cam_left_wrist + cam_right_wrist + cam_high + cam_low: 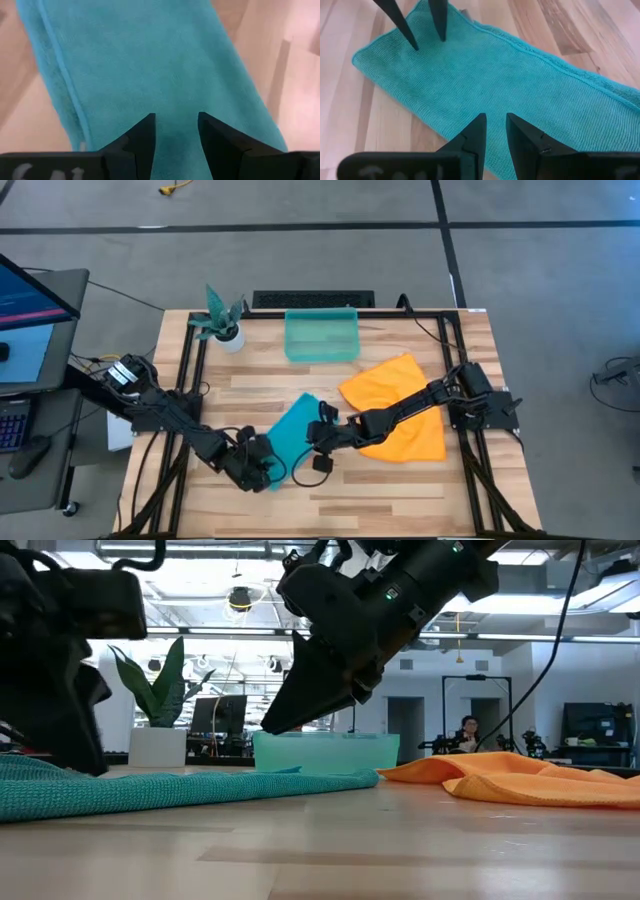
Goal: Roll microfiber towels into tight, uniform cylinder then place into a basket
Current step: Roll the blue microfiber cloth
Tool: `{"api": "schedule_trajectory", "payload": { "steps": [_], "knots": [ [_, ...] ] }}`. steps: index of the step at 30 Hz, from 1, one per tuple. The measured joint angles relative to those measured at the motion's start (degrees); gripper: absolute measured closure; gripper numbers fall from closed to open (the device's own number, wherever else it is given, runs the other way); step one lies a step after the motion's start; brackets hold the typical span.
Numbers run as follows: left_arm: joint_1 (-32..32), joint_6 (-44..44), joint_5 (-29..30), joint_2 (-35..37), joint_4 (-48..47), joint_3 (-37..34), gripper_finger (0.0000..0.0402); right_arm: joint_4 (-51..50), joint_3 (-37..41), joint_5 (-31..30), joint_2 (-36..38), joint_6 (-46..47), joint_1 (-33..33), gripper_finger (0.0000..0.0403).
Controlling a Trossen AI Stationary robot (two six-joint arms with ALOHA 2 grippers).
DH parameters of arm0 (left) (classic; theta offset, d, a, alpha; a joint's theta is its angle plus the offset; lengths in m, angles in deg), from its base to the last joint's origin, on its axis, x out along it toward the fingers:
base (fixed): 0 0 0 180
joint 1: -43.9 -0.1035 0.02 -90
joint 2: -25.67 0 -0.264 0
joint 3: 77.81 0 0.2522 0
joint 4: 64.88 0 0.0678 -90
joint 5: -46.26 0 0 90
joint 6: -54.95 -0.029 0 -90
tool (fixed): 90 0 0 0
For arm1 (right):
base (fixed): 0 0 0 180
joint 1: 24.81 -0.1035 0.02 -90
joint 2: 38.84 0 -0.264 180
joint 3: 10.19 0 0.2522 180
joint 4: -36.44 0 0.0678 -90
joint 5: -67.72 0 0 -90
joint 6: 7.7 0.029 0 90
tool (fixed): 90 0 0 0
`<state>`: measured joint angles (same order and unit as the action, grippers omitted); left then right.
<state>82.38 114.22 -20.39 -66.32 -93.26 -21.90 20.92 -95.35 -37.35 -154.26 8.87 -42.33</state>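
Teal towel (292,435): folded strip on tabletop (400,490), long axis diagonal. Left claw (268,470) at near end, right claw (322,438) mid-strip; both slightly parted, holding nothing.

The teal towel (490,75) is a soft, matt cloth with a fine knitted-looking weave and a stitched hem. The orange towel (395,415) looks like the same fabric. The bench (400,490) is smooth pale wood planks, the basket (321,335) translucent, glossy plastic.
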Motion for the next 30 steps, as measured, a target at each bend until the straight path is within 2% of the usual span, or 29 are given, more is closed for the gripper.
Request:
{"api": "schedule_trajectory", "payload": {
  "steps": [4, 12, 18, 21, 30],
  "knots": [
    [0.09, 0.43, -0.39, -0.35, 0.56, 0.00, 0.0262, -0.01, 0.00, 0.00, 0.00, -0.01, 0.00, 0.0306],
    [-1.09, -0.90, -4.89, -7.72, 8.01, 1.04, 0.0262, -0.83, 0.00, 0.00, 0.04, -0.02, 0.04, 0.0306],
    [-3.00, -1.74, -7.46, -8.26, 10.24, 3.30, 0.0262, -2.11, 0.00, 0.01, 0.04, -0.02, 0.34, 0.0306],
    [-3.19, -5.90, -10.79, -8.59, 13.28, 4.03, 0.0262, -4.81, 0.00, 0.01, 0.07, -0.03, 0.78, 0.0306],
    [-2.51, -13.70, -9.91, -8.70, 13.88, 7.08, 0.0262, -12.87, -0.02, 0.00, 0.07, 1.46, 2.57, 0.0306]
  ]
}}
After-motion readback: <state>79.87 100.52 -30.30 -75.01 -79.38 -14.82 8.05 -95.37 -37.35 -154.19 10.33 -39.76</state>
